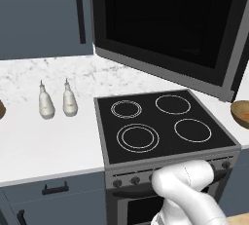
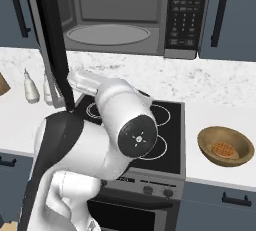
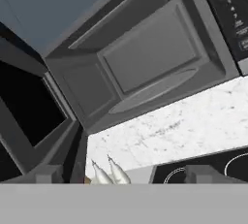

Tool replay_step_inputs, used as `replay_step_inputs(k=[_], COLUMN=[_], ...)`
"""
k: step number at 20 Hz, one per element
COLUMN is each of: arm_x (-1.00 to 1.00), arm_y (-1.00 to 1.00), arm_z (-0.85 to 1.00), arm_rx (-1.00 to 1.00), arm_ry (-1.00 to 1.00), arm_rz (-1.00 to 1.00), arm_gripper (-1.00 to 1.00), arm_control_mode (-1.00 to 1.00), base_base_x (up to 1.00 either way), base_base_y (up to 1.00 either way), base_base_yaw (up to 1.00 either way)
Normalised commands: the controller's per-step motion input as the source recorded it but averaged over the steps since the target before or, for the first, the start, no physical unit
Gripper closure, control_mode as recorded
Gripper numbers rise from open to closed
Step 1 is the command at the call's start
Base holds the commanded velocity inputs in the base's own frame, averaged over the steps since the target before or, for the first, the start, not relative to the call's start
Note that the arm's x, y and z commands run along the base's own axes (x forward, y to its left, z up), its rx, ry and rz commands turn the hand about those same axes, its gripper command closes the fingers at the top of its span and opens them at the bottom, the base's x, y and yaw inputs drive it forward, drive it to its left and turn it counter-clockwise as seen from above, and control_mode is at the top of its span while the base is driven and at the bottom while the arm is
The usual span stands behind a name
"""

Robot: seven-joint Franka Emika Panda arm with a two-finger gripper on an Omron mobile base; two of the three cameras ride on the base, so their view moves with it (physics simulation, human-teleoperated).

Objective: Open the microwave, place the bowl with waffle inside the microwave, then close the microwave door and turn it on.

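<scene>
The microwave (image 2: 184, 15) hangs above the stove with its grey interior (image 3: 145, 58) exposed and nothing on the turntable. The microwave door (image 1: 165, 29) is swung wide out to the left, and it appears edge-on (image 2: 50, 40) in the right base view. The tan bowl (image 2: 225, 146) holding a waffle (image 2: 223, 150) sits on the counter right of the stove, and its rim shows at the right edge (image 1: 241, 113) of the left base view. My gripper (image 3: 125, 174) is open with nothing between its fingers, low in front of the microwave opening and pointing up into it, far from the bowl.
A black stovetop (image 1: 155, 121) with white rings lies under the microwave. Two white bottles (image 1: 57, 101) stand on the marble counter to its left. Blue cabinets flank the microwave. The open door juts out over the stove's left half.
</scene>
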Motion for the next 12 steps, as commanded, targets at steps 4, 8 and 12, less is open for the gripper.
replay_step_inputs(k=[4, 8, 12], arm_x=[1.00, 1.00, 0.66], arm_y=[0.04, 0.23, 0.01], arm_z=[-0.50, -0.22, 0.05], arm_rx=[0.16, 0.19, 0.27], arm_ry=[0.11, 0.06, 0.00], arm_rz=[0.47, 0.40, 0.30], arm_gripper=[-1.00, -1.00, -1.00], arm_control_mode=[-1.00, -1.00, -1.00], base_base_x=[0.00, 0.00, 0.00], base_base_y=[0.00, 0.00, 0.00], base_base_yaw=[0.00, 0.00, 0.00])
